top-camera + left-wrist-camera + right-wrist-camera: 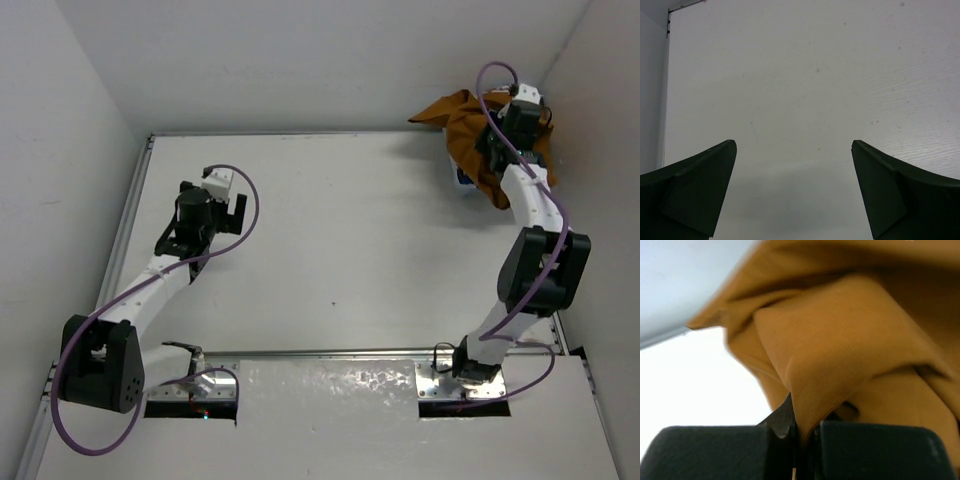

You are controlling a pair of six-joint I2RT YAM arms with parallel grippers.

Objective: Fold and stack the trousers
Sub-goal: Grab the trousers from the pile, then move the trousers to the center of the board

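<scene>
Table (340,240) centre open for passage; trousers (460,125) bunched far right corner near walls (600,150).

A flat white counter (350,250) sits between plain white walls (60,120), a grey metal rail (131,205) along its left edge; a small blue-and-white scrap (463,180) shows far right.

Mustard-brown crumpled cotton trousers (452,110): one pair.
White-and-black jointed robot arms: two (left arm (150,284), right arm (535,210)).
Dark two-finger grippers: two (left gripper (793,150), right gripper (802,432)).
Purple looped cables (257,205) (481,80): two.
White flat table (350,250): one.
</scene>
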